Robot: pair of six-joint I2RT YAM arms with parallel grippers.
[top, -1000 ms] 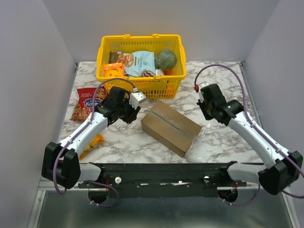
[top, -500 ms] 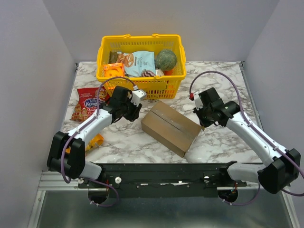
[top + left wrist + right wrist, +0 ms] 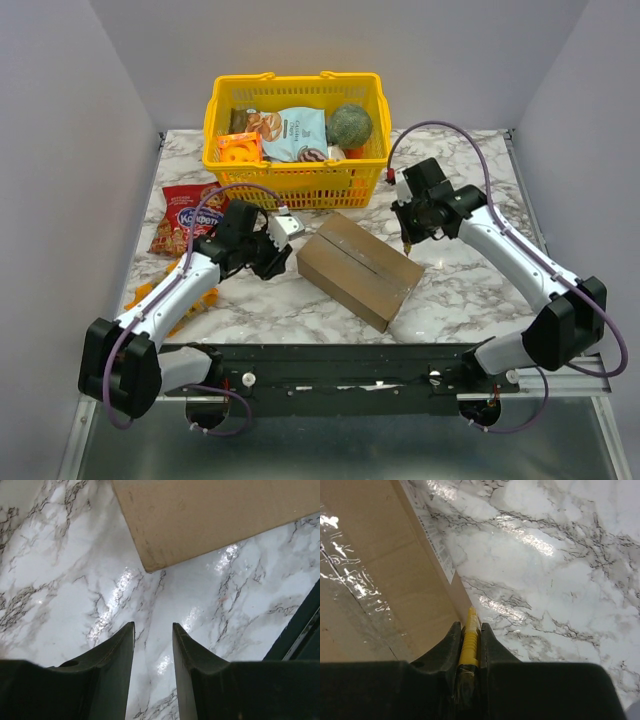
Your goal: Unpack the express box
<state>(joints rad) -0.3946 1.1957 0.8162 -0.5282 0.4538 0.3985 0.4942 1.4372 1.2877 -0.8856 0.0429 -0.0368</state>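
Behind the express box [image 3: 360,268] stands a basket [image 3: 300,186]; right hand [image 3: 468,629] clamps yellow tool [image 3: 471,616], left hand [image 3: 153,626] gapes.

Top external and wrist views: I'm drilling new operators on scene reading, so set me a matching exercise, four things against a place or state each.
1. express box
2. yellow basket
3. left gripper
4. right gripper

A. shut on a thin yellow tool
B. farthest back, behind the box
C. open, gripping nothing
D. between the two grippers, flaps closed, seam taped

Pairs: 1-D, 2-B, 3-C, 4-A
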